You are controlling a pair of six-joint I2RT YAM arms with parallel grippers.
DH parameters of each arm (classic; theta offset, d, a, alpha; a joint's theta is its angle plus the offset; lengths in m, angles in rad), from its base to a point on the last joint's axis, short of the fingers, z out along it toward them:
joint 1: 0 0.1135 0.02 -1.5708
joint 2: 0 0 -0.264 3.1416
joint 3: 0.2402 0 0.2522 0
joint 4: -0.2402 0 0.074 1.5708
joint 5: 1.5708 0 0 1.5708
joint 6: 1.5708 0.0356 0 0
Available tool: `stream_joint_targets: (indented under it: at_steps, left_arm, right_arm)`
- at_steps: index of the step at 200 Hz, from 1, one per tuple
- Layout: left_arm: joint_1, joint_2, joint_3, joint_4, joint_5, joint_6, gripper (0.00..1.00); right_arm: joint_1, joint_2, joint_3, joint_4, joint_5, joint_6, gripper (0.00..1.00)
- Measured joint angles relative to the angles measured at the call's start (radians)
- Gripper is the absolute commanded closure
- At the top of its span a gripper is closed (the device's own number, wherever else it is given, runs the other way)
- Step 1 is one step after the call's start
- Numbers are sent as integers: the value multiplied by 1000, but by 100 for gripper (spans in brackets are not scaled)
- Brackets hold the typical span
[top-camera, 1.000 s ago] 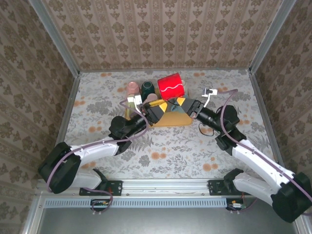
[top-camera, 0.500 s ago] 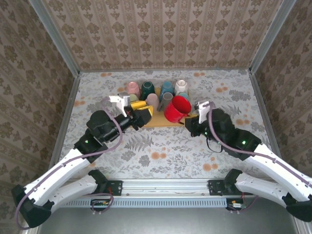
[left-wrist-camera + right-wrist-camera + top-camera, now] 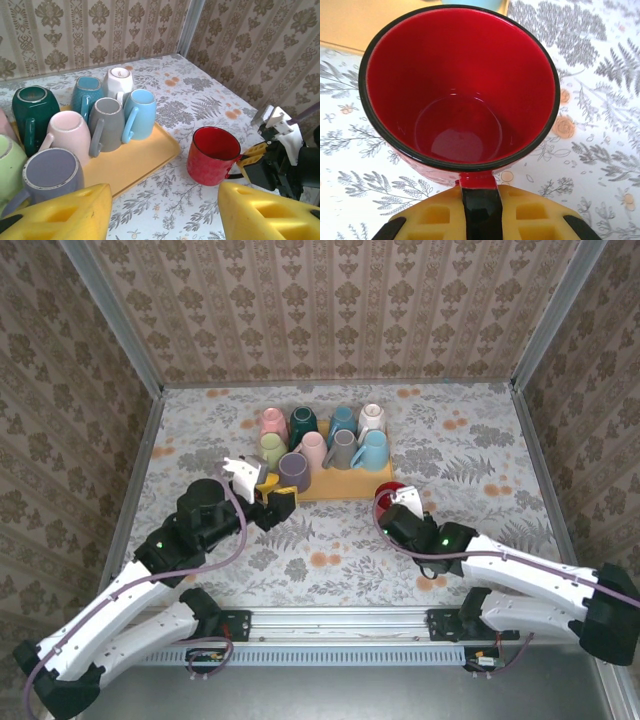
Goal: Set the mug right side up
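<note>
Red mug (image 3: 389,490) is held upright just above the counter (image 3: 330,550), mouth up. It is just off the front right corner of the yellow tray (image 3: 352,483), and the left wrist view shows a gap of bare counter between them. Interior is glossy red, rim is dark.

Right fingers (image 3: 392,504) are closed narrowly on the mug's dark handle, one yellow pad on each side. The handle points back toward the right arm.

Left fingers (image 3: 277,502) are partly open and hold nothing. They hover over the counter near the tray's front left corner, close to a purple-grey mug (image 3: 293,471).

Nine other mugs sit bottom-up on the tray in two rows.
</note>
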Motion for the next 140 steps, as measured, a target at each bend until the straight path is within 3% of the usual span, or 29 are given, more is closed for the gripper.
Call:
stream_joint_targets:
  at_steps: [58,85,123,140]
  left_arm:
    - [0,-2,-10,0,-4,20,41]
    - [0,-12,-23,8,-11,20,41]
    - [0,-13,-24,12,-18,20,41]
    - [0,-13,-32,20,-18,20,41]
  right_arm:
    - [-127,23,-100,118,-28,29,100]
    - [-138,29,-110,158,-34,32,89]
    - [-161,52,-110,194,-43,48,82]
    - [-165,58,-110,200,-48,55,75]
